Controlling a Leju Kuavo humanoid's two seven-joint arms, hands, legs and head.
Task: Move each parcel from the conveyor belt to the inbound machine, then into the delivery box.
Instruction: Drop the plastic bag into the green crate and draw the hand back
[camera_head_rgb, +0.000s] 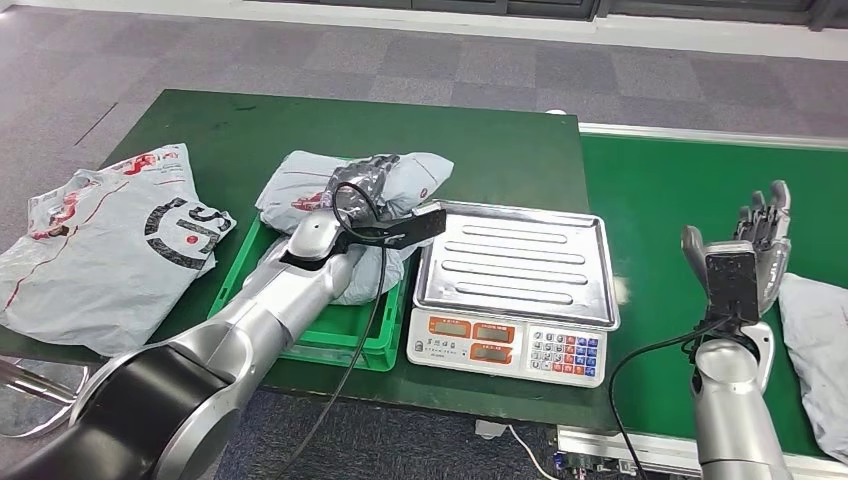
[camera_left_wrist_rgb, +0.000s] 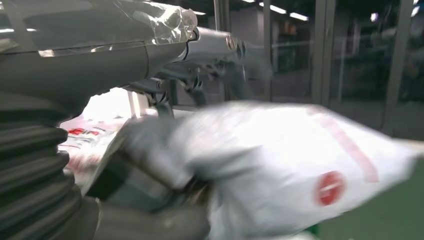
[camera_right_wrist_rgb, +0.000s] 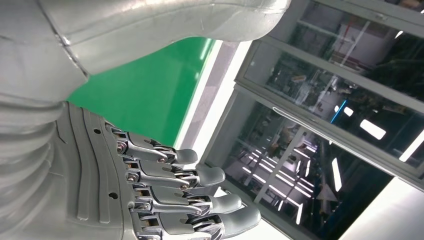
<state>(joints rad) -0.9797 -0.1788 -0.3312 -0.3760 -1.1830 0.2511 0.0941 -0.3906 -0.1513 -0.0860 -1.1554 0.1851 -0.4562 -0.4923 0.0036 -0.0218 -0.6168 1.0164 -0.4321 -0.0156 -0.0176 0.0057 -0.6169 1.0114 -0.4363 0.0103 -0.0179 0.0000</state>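
Parcel (camera_head_rgb: 400, 180): grey-white plastic mailer, crumpled and puffy, printed with red marks and a round red logo near one corner (camera_left_wrist_rgb: 330, 187); seen at centre of the head view, lying over the far end of the crate, just left of the scale.
Left hand (camera_head_rgb: 365, 185): laid on top of the parcel with dark fingers wrapped into the plastic; the parcel is held by it, and the wrist view is blurred.
Right hand (camera_head_rgb: 745, 250): raised upright at the right of the head view above the belt; fingers (camera_right_wrist_rgb: 200, 175) are held straight and slightly apart, nothing is held.
Crate (camera_head_rgb: 345, 345): green, low-walled, at lower centre of the head view, partly covered by the left forearm; a second pale bag is seen inside it under the arm.
Scale (camera_head_rgb: 515, 260): steel tray bare, orange displays and a keypad on the front, right of the crate.
Belt (camera_head_rgb: 660, 210): bright green, right half of the head view.
Grey bag (camera_head_rgb: 815, 340): lying on the belt at the right edge, cut off by the frame.
Large bag (camera_head_rgb: 110, 240): flat, grey with black and red print, at the left of the dark green table (camera_head_rgb: 480, 140).
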